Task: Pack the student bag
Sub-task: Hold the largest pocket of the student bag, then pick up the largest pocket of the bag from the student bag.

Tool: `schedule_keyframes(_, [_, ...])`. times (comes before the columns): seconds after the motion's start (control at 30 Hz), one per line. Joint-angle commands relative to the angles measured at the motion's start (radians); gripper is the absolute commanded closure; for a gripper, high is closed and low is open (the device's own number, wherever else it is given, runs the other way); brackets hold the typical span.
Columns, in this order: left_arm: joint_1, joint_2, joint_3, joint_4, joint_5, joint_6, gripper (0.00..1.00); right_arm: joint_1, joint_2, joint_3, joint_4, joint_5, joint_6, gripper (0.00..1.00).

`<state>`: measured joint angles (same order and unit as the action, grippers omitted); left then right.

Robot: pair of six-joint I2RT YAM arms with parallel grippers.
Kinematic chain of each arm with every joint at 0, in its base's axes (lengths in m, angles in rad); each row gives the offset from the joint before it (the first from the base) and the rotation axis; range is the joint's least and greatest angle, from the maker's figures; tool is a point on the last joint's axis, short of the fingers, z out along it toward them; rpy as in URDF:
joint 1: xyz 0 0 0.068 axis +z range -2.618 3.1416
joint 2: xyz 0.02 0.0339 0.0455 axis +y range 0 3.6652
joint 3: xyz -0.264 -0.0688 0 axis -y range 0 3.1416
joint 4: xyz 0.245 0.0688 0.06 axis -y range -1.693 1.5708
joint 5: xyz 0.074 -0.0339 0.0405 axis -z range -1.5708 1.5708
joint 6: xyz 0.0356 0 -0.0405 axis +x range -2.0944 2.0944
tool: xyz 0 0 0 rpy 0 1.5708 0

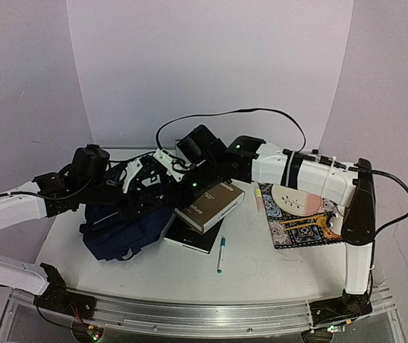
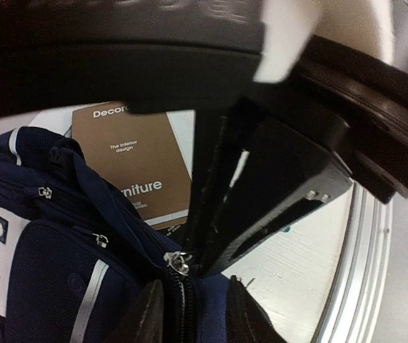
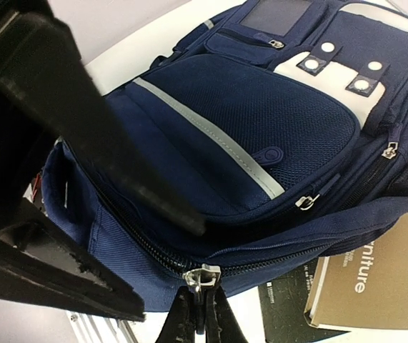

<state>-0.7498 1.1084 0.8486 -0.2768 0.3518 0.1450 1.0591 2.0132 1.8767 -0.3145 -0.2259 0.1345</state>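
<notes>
The bag (image 1: 125, 225) lies front face up on the left half of the table (image 1: 275, 279), with its edge just beside a brown book (image 1: 211, 204). Both grippers meet at one zipper seam along the bag's side. The right gripper (image 3: 204, 289) is clenched on the metal zipper pull (image 3: 202, 274) of that seam. The left gripper (image 2: 193, 286) straddles the same zipper line right by the pull, with a finger on each side. I cannot tell whether it pinches the fabric. The bag is dark navy, with a grey stripe running across a mesh front pocket. It also has a white patch with round studs and several small metal zipper tabs.
</notes>
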Motion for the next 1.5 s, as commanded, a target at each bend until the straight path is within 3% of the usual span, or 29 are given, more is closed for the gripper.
schedule_keyframes(0.0, [0.003,-0.044,-0.022,0.034,0.035,-0.02,0.77,0.007,-0.037,0.048,0.058,0.041,-0.018,1.0])
schedule_keyframes(0.13, [0.003,-0.076,-0.038,0.002,0.022,-0.017,0.96,0.007,-0.044,0.056,0.059,0.053,-0.026,1.0])
schedule_keyframes(0.2, [0.003,-0.081,-0.037,-0.022,0.018,-0.015,1.0,0.008,-0.047,0.059,0.058,0.061,-0.032,1.0])
schedule_keyframes(0.43, [0.002,-0.107,-0.018,-0.081,0.001,-0.01,0.99,0.004,-0.056,0.081,0.058,0.095,-0.047,1.0])
schedule_keyframes(0.6, [0.002,-0.074,-0.002,-0.081,0.02,-0.005,0.8,0.005,-0.036,0.114,0.059,0.055,-0.04,1.0])
schedule_keyframes(0.8, [0.002,0.01,0.044,-0.08,0.043,0.021,0.72,0.004,-0.028,0.12,0.058,0.038,-0.036,1.0])
schedule_keyframes(0.87, [0.003,0.031,0.059,-0.078,0.041,0.029,0.73,0.004,-0.027,0.117,0.058,0.034,-0.039,1.0])
schedule_keyframes(0.97, [0.003,0.049,0.078,-0.078,0.052,0.035,0.93,0.004,-0.03,0.105,0.058,0.046,-0.045,1.0])
schedule_keyframes(1.03, [0.003,0.038,0.08,-0.095,0.047,0.042,1.0,0.001,-0.041,0.077,0.06,0.081,-0.057,1.0])
schedule_keyframes(1.47, [0.003,-0.255,0.11,-0.385,-0.145,0.082,1.0,-0.135,-0.065,0.018,0.064,0.15,-0.081,1.0])
